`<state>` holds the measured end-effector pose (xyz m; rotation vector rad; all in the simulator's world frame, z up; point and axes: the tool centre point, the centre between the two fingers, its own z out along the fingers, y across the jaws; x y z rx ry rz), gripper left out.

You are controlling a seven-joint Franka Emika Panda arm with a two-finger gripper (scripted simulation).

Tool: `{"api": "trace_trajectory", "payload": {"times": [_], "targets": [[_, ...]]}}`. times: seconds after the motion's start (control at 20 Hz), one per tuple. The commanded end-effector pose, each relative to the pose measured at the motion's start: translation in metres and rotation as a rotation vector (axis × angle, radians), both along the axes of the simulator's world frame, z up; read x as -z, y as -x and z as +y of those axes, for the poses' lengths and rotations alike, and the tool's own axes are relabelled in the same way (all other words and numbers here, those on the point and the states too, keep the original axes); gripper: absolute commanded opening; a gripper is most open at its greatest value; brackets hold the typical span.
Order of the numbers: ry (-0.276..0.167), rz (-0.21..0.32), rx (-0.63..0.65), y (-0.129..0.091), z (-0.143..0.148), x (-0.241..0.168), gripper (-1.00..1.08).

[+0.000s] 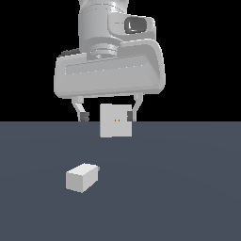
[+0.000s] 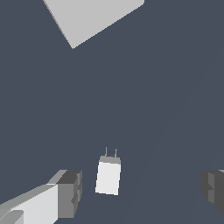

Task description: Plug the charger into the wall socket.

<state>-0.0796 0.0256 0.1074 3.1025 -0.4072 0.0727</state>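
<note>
While the grey parallel-jaw gripper (image 1: 108, 116) hangs spread and empty, the small white rectangular charger (image 1: 82, 177) lies ungrasped on the floor; next, descend and pinch it, prongs facing the upright white square wall socket (image 1: 115, 120).

Apparently a bare simulated test scene: a flat slate-grey floor (image 1: 188, 188) under a featureless black backdrop (image 1: 28, 47).
</note>
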Motion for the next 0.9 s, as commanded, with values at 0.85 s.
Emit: {"api": "trace_trajectory", "payload": {"times": [0.85], "targets": [[0.0, -0.015, 0.114, 0.031, 0.033, 0.045, 1.0]]}}
